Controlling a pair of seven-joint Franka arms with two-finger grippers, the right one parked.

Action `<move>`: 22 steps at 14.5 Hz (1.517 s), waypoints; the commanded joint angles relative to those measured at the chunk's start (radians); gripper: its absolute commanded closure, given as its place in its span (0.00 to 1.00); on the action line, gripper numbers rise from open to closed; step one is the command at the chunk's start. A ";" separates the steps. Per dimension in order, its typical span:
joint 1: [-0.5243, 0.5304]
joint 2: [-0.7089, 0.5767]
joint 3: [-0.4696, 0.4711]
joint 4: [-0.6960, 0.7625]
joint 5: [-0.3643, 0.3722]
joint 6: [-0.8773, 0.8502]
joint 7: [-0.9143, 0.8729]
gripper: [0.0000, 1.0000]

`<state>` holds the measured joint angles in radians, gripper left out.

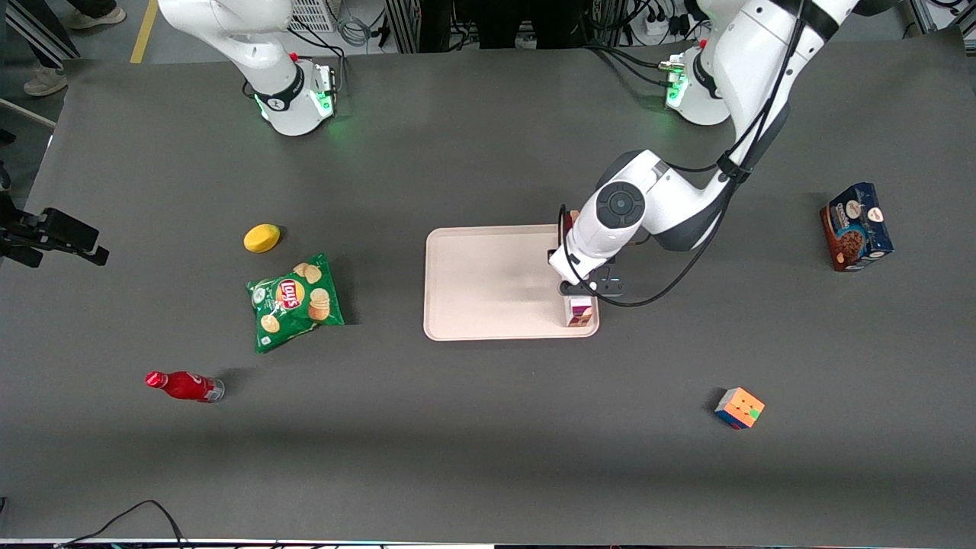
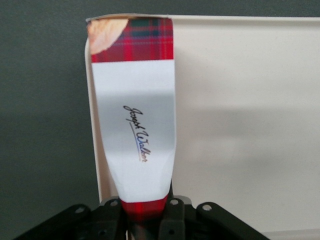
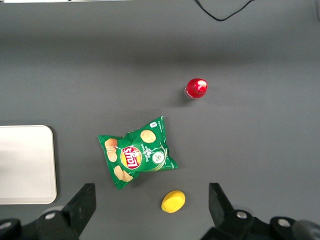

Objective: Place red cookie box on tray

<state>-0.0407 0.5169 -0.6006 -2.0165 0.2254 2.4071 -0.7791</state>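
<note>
The left arm's black two-finger gripper (image 2: 147, 212) is clenched on the middle of the long, narrow dark-red plaid cookie box (image 2: 134, 115). The box lies along the edge of the flat, pale pinkish-cream tray (image 1: 488, 282), right of the front view's centre. It seems placed; only the release is left. Its long axis runs along that rim.
</note>
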 commanded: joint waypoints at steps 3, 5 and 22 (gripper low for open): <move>-0.007 0.031 0.002 0.032 0.029 0.012 -0.029 0.83; -0.005 0.035 0.004 0.032 0.051 0.017 -0.029 0.52; -0.001 -0.052 -0.057 0.271 0.037 -0.402 -0.023 0.00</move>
<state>-0.0372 0.5286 -0.6031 -1.9348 0.2566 2.3295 -0.7827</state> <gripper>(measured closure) 0.000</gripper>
